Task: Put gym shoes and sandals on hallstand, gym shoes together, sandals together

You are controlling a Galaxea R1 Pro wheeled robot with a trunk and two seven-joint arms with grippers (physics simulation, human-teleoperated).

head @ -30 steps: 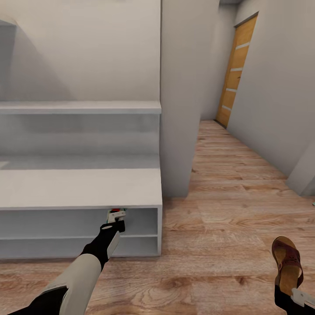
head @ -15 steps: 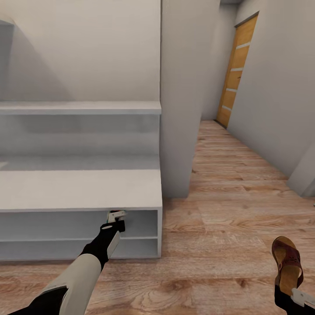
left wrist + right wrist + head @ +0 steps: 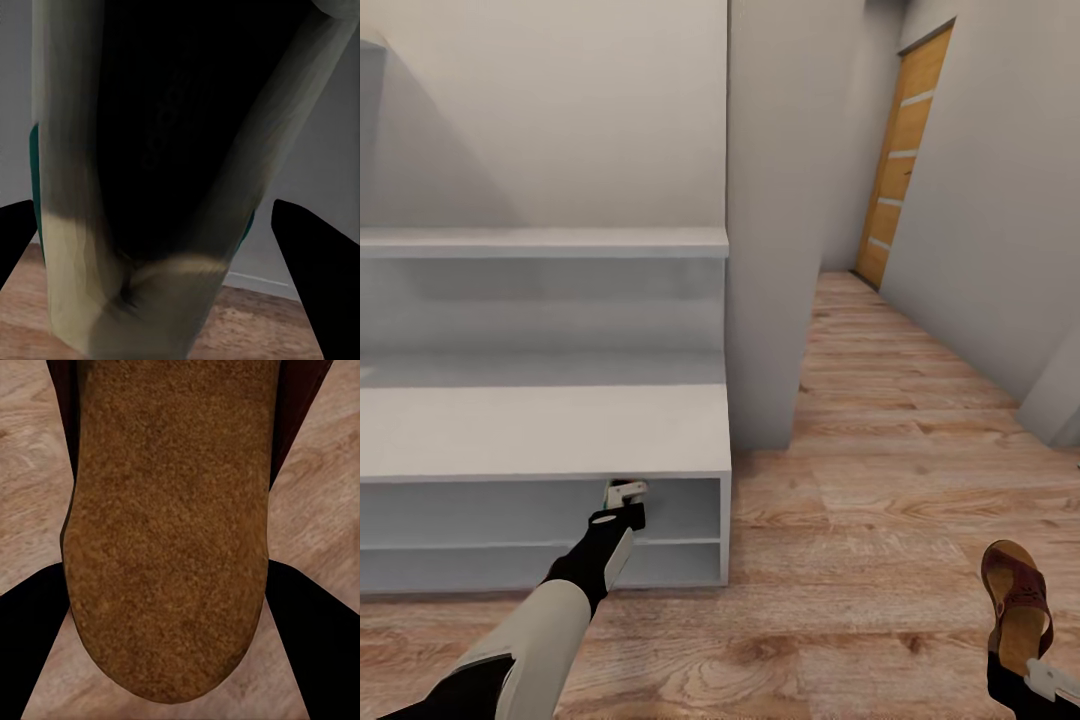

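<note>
Head view: left end effector [image 3: 624, 492] sits at the mouth of the hallstand's [image 3: 540, 430] upper open slot, near its right end. Left wrist view: gym shoe [image 3: 150, 187] btwn the fingers, dark insole w/ cream collar facing cam, so clamped on it. Right end effector [image 3: 1028, 668] low at the right over the corridor floor [image 3: 880, 520], gripping a sandal [image 3: 1015, 600] by one end; sandal sticks out fwd. Right wrist view: tan footbed [image 3: 172, 525] btwn both fingers.

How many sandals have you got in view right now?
1. A sandal is held in the right claw above the floor, its footbed close to the wrist camera. The other may be out of frame.
</note>
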